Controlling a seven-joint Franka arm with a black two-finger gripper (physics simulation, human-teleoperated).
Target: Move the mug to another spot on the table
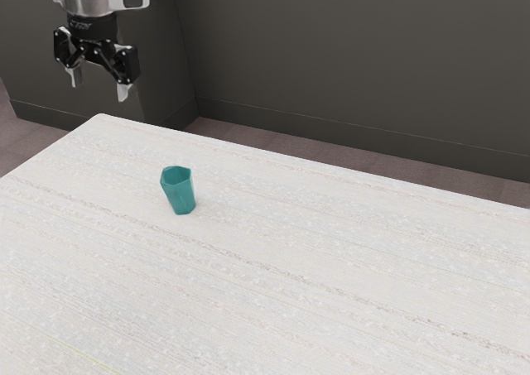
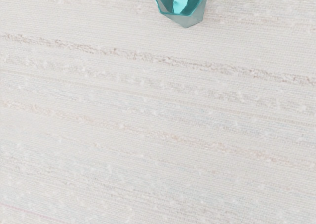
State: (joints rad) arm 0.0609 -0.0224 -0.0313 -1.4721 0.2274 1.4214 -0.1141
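Note:
A teal faceted mug (image 1: 177, 189) stands upright on the pale table (image 1: 331, 267), toward the exterior view's left. My gripper (image 1: 98, 85) hangs high above the table's far left corner, well up and to the exterior view's left of the mug, open with nothing between its fingers. In the wrist view I look down on the mug (image 2: 180, 4) from above, its open mouth facing up, with bare tabletop (image 2: 148, 135) around it.
The table is a wide whitish surface with faint streaks. Behind it run a brownish floor strip (image 1: 348, 151) and a dark grey wall (image 1: 348, 52).

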